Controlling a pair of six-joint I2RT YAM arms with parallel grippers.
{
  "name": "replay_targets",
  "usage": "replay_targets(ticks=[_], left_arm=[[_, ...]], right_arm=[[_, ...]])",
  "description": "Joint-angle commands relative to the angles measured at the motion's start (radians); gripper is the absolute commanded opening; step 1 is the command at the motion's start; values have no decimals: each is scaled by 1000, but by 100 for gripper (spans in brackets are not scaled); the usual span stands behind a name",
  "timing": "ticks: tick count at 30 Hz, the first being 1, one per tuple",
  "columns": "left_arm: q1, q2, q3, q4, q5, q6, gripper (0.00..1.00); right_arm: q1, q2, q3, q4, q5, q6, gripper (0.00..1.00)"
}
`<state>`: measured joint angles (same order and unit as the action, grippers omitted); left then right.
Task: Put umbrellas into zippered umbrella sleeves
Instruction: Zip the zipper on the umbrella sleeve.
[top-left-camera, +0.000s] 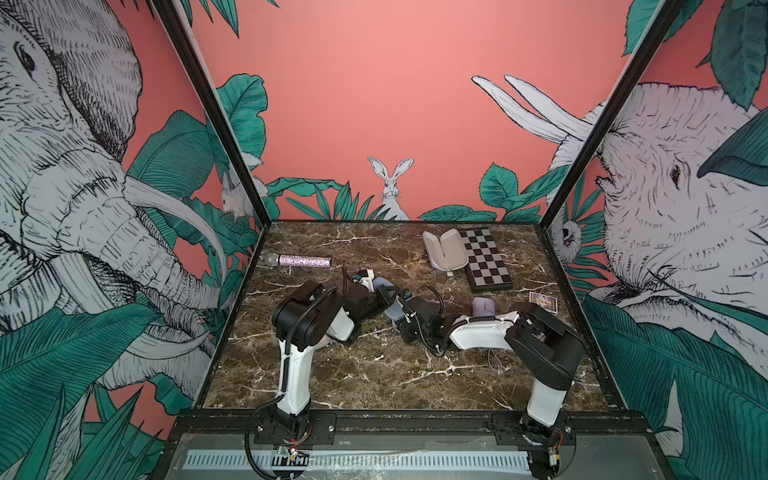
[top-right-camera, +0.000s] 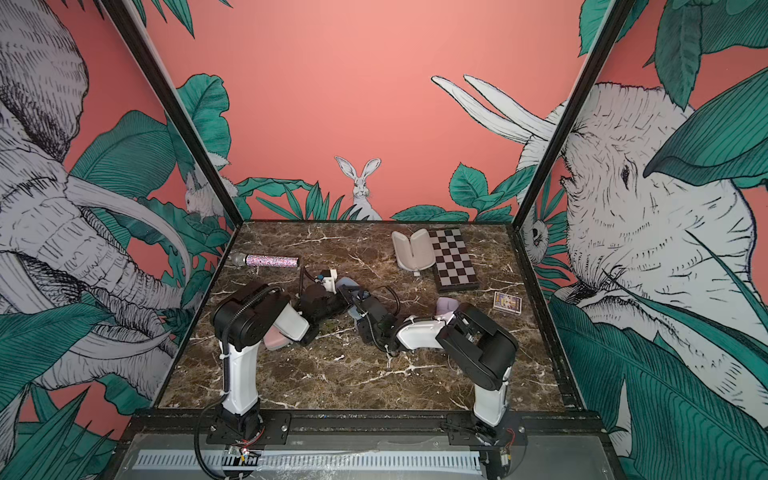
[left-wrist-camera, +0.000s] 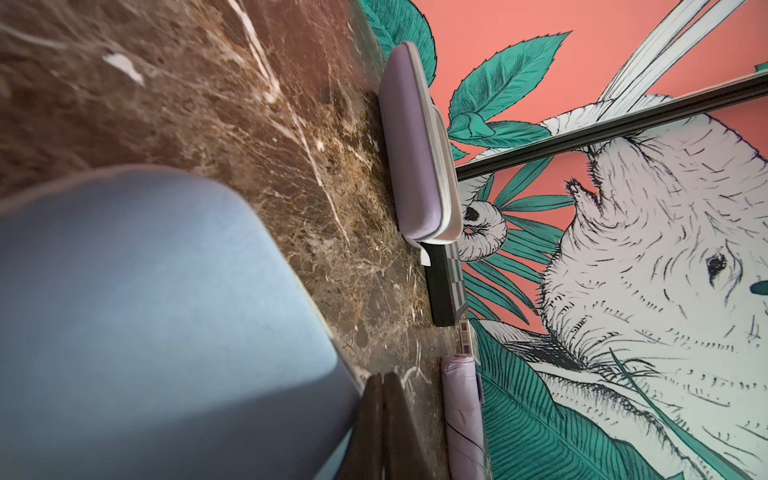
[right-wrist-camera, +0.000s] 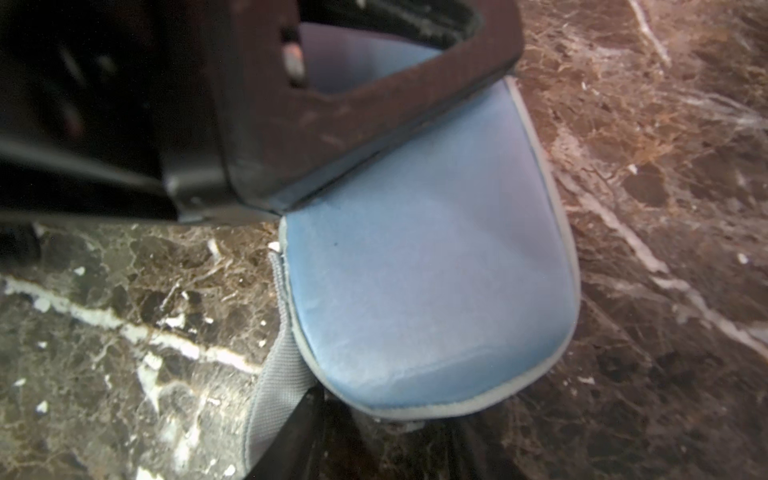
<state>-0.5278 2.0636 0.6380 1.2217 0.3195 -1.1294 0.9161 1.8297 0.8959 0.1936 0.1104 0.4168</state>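
Blue sleeve runs from left gripper (clenched, resting on top) to right gripper at other end, can't tell its grip.

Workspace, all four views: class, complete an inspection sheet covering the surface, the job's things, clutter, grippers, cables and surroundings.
Surface: brown veined marble table.
Job's things: blue case lying flat between both grippers; lilac case open against the checkered board; lilac umbrella lying by the right arm; pink item under the left arm, kind unclear.
Clutter: glittery microphone, checkered board, card pack.
Grippers: left gripper shut, at the blue case; right gripper at its strap end, grip unclear.
Cables: black hose along the left arm; black loop at the right wrist.
Surroundings: jungle mural walls, black frame posts.
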Motion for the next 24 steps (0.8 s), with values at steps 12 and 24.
replay_targets(ticks=[12, 24], left_arm=[[-6, 102, -57, -293, -31, 25, 0], [-17, 115, -54, -296, -57, 4, 0]], right_arm=[[5, 49, 29, 71, 23, -73, 9], [98, 31, 68, 75, -41, 0, 0]])
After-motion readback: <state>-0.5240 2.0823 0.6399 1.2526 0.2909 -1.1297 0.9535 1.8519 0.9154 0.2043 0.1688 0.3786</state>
